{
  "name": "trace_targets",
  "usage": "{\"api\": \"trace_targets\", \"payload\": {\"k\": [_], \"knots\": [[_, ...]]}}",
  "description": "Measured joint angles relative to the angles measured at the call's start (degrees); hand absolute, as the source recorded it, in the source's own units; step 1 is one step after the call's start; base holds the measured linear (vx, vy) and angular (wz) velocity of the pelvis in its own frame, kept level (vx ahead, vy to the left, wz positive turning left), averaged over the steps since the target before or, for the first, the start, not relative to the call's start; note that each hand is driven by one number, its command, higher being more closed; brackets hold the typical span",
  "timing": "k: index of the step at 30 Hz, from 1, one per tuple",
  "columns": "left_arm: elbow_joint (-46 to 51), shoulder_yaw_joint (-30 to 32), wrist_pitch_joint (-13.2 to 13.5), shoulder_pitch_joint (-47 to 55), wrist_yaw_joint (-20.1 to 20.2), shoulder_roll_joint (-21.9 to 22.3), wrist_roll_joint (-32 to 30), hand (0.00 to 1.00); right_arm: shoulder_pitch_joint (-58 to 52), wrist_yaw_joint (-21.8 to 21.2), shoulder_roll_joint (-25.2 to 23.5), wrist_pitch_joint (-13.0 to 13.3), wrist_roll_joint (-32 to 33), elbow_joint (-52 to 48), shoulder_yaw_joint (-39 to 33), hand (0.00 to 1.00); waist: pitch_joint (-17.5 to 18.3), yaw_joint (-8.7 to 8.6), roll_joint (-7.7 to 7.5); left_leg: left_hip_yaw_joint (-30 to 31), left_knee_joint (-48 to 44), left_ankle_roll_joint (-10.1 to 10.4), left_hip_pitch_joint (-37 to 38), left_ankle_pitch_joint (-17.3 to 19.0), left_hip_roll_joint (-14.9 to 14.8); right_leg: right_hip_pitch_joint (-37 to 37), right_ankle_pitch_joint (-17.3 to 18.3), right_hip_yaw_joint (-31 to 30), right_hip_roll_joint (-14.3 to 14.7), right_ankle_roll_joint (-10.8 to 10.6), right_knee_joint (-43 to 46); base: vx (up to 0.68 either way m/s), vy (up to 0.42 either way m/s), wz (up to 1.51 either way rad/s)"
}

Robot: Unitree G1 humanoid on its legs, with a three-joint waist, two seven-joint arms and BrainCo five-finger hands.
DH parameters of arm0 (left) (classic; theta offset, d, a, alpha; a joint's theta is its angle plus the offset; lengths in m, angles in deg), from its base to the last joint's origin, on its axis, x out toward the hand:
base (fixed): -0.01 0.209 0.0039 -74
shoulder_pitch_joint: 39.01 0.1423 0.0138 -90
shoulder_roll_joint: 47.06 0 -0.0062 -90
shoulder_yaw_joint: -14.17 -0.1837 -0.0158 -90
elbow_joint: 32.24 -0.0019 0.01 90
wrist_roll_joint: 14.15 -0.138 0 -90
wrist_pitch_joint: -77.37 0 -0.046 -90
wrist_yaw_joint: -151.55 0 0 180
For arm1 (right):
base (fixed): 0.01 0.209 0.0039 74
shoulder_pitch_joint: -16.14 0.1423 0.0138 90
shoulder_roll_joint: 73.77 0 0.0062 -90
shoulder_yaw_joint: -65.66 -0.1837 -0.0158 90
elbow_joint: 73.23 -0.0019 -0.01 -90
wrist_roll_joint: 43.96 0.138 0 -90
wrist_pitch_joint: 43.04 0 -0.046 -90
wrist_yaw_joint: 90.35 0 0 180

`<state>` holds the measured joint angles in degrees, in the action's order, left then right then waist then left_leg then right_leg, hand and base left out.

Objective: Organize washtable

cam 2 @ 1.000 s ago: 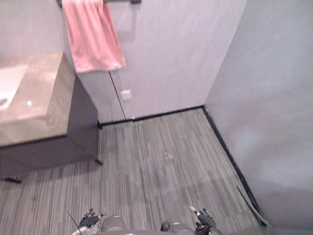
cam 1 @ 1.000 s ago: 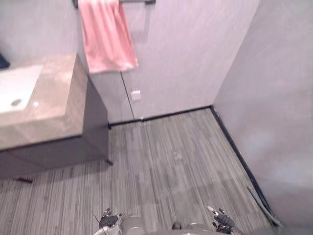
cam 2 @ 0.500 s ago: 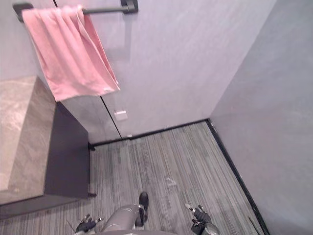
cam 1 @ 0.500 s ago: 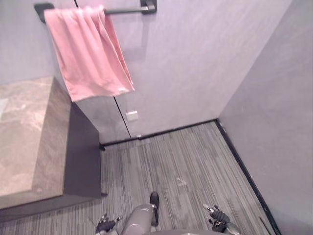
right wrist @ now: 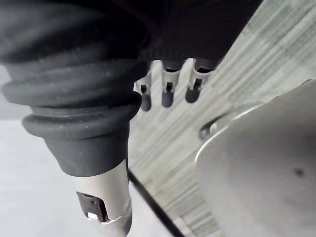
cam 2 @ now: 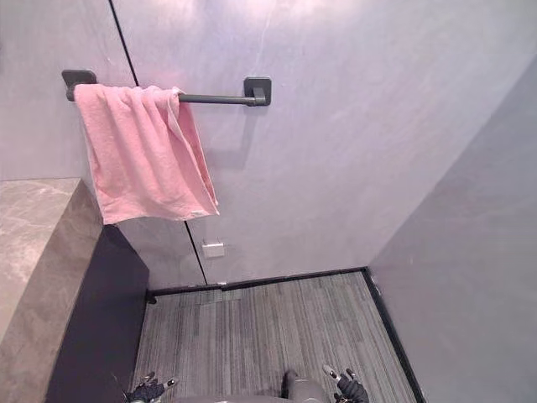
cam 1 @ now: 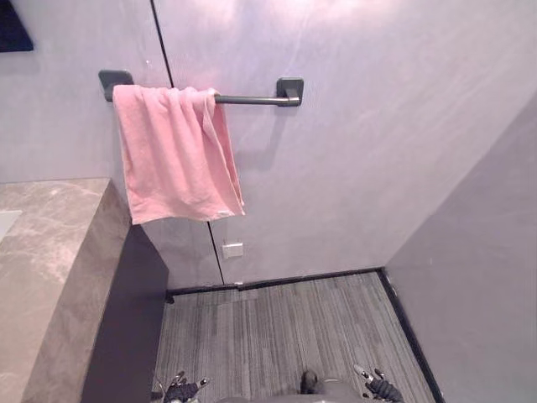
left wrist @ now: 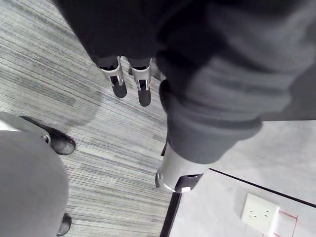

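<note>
The washtable's marble top (cam 1: 50, 252) stands at the left over a dark cabinet front (cam 1: 134, 327). Just past its end, a pink towel (cam 1: 176, 155) hangs bunched on the left half of a dark wall rail (cam 1: 252, 100). My left hand (cam 1: 180, 390) and right hand (cam 1: 375, 389) hang low at the bottom of the eye views, over the floor and far from the counter. In the left wrist view, straight fingers (left wrist: 129, 81) point at the floor and hold nothing. The right wrist view shows relaxed fingers (right wrist: 168, 94), also holding nothing.
A white wall socket (cam 1: 232, 249) sits low on the back wall below the towel. A grey side wall (cam 1: 487, 277) closes in on the right. Striped grey floor (cam 1: 285, 327) runs between the cabinet and that wall, edged by dark skirting.
The camera has tilted up and the whole picture has shifted: the sink has left the view and the whole towel rail now shows. Both hands stay low and hold nothing.
</note>
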<state>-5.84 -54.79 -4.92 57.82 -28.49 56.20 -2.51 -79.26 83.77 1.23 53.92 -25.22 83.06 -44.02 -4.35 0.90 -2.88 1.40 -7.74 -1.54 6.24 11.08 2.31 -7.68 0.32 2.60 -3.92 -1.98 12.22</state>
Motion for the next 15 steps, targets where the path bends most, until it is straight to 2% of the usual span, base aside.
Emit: {"api": "trace_targets", "payload": {"k": [1, 2, 4, 5, 6, 8, 9, 10, 11, 13, 14, 15], "knots": [[0.5, 1.9, 0.1, 0.5, 0.1, 1.4, 0.0, 0.00, 0.0, 0.0, 0.6, 0.0, -0.4, -0.2, 0.9, 0.00, 0.6, 0.11, 1.75, -0.6, -3.6, 1.6, -1.2, 1.1, -1.5, 1.3, 0.4, 1.0, 1.1, 0.8, -0.9, 0.41, -0.175, 0.36], [1.3, 3.0, 0.3, 0.5, 0.1, 3.0, 0.2, 0.00, 0.1, 0.0, 1.0, 0.0, -0.4, -0.3, 2.0, 0.00, 0.7, 0.05, 2.83, -1.3, -9.2, 3.9, -2.8, 3.0, -2.7, 2.8, 1.3, 1.6, 2.0, 1.3, -2.0, 0.48, -0.206, 0.29], [1.2, 4.1, 0.4, 0.0, 0.0, 4.5, 1.6, 0.00, 0.6, 0.2, 1.8, -0.1, -0.3, -0.4, 2.8, 0.00, 0.6, 0.68, 3.63, -1.7, -19.6, 5.5, -7.4, 4.4, -4.3, 5.4, 1.6, 2.2, 2.8, 2.0, -3.9, 0.31, -0.132, 0.12], [1.2, 4.0, 0.4, -0.1, 0.0, 4.9, 2.4, 0.00, 0.6, 0.6, 1.8, -0.2, -0.3, -0.3, 2.8, 0.00, 0.7, 1.53, 3.94, -2.6, -21.9, 5.3, -7.4, 4.5, -5.6, 7.4, 1.9, 2.5, 3.1, 2.4, -5.0, 0.28, -0.096, 0.06], [1.2, 3.7, 0.5, -0.1, 0.0, 4.9, 2.9, 0.00, 0.6, 0.9, 1.9, -0.1, -0.3, -0.3, 2.7, 0.00, 0.8, 1.49, 3.97, -3.4, -21.9, 5.3, -7.2, 4.5, -6.5, 8.4, 1.9, 2.8, 3.1, 2.4, -5.5, 0.23, -0.064, 0.08], [1.3, 2.5, 0.7, -0.6, -0.2, 4.7, 3.9, 0.00, 0.8, 1.2, 2.1, 0.1, -0.2, -0.5, 2.6, 0.00, 0.8, 1.41, 3.97, -5.0, -18.3, 5.2, -7.5, 4.4, -9.2, 10.1, 2.0, 3.5, 2.7, 2.5, -6.8, 0.13, -0.020, 0.14], [1.6, 0.6, 1.0, -1.0, -0.4, 4.4, 4.2, 0.00, 1.1, 1.3, 2.5, 0.2, -0.1, -0.7, 2.6, 0.00, 1.0, 1.39, 4.29, -5.9, -12.4, 5.3, -7.9, 3.2, -10.6, 10.3, 2.0, 3.8, 2.6, 2.3, -7.4, 0.09, 0.054, 0.19], [3.2, -1.5, 1.0, -1.2, -0.9, 4.2, 4.2, 0.00, 1.1, 1.9, 3.6, 0.3, -0.1, -1.1, 2.7, 0.00, 1.5, 1.18, 5.15, -4.8, -6.6, 6.5, -8.5, -2.0, -11.6, 9.9, 2.6, 4.5, 3.0, 1.4, -7.9, 0.10, 0.122, 0.19], [3.9, -2.5, 1.0, -1.6, -1.2, 4.0, 4.2, 0.00, 1.2, 2.1, 3.7, 0.3, -0.1, -1.1, 2.7, 0.00, 1.9, 1.25, 5.69, -4.0, -5.4, 6.8, -8.2, -1.8, -11.2, 9.9, 2.6, 4.7, 2.8, 1.1, -8.2, 0.08, 0.124, 0.25], [12.9, -5.0, 1.3, -1.6, -2.2, 1.2, 4.9, 0.00, 0.9, 2.2, 3.7, 0.5, 0.3, -1.7, 3.0, 0.00, 2.6, 1.24, 3.44, -3.6, -0.3, 6.3, -7.0, -4.6, -9.1, 8.8, 2.5, 5.0, 0.7, 0.3, -8.5, 0.04, 0.125, 0.25], [16.4, -5.2, 1.3, -1.6, -2.6, 0.3, 5.1, 0.00, 0.8, 2.2, 3.7, 0.5, 0.4, -2.1, 3.1, 0.00, 2.7, 1.30, 3.22, -3.6, 0.7, 6.1, -7.0, -5.1, -8.7, 8.5, 2.5, 5.1, 0.5, 0.1, -8.5, 0.01, 0.089, 0.19], [24.1, -5.2, 1.5, -1.6, -2.8, -2.1, 5.6, 0.00, 0.5, 2.3, 3.9, 0.7, 0.4, -2.9, 3.5, 0.00, 2.8, 1.32, 2.93, -3.1, 2.3, 5.8, -6.6, -6.0, -8.0, 8.3, 2.5, 5.1, 0.1, -0.2, -8.5, 0.00, 0.044, 0.06]]}}
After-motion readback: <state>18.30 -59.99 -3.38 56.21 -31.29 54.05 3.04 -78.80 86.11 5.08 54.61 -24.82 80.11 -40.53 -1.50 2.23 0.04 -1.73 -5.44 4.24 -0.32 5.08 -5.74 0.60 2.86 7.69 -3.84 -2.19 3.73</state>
